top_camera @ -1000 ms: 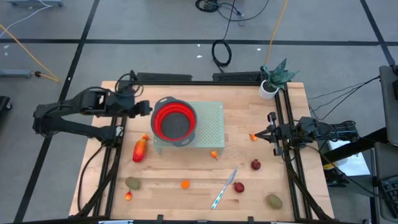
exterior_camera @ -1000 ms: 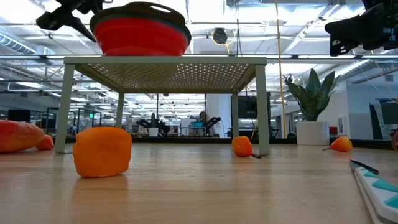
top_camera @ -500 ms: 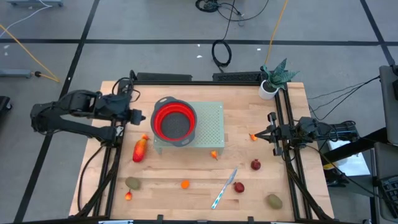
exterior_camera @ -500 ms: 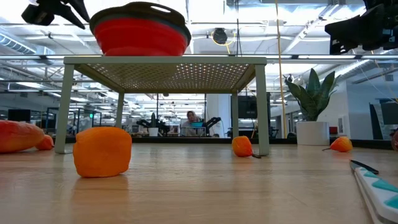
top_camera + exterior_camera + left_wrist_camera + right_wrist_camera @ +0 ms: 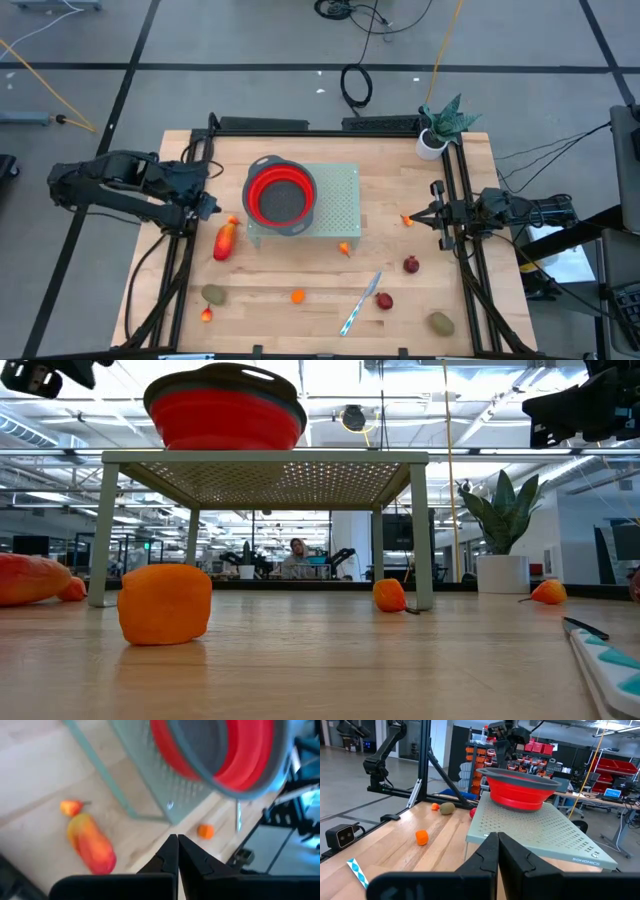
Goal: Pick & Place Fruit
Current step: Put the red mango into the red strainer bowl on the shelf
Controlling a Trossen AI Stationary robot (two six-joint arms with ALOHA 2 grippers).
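Note:
The fruit lie scattered on the wooden table: a long red-orange one (image 5: pixel 226 240) (image 5: pixel 92 845), a small orange one (image 5: pixel 233 220) (image 5: pixel 71 808), olive ones (image 5: pixel 213 294) (image 5: pixel 441 323), and red ones (image 5: pixel 411 265) (image 5: pixel 385 301). A red bowl (image 5: pixel 280 194) (image 5: pixel 520 785) stands on a perforated green stand (image 5: pixel 340 200). My left gripper (image 5: pixel 207 203) (image 5: pixel 176 840) hangs shut and empty left of the bowl, above the long fruit. My right gripper (image 5: pixel 428 214) (image 5: pixel 496 837) waits shut at the table's right side, next to a small orange fruit (image 5: pixel 406 219).
A silver-and-blue knife (image 5: pixel 360 304) lies near the front edge. A potted plant (image 5: pixel 440 125) stands at the far right corner. More small orange fruit lie at the stand's near leg (image 5: pixel 344 248) and toward the front (image 5: pixel 298 296) (image 5: pixel 207 315). Rails run along both table sides.
My left gripper has drawn back from the bowl's left rim toward the table's left and near edges, rolling and tipping downward, and its fingers have shut on nothing. The bowl and the fruit have stayed in place.

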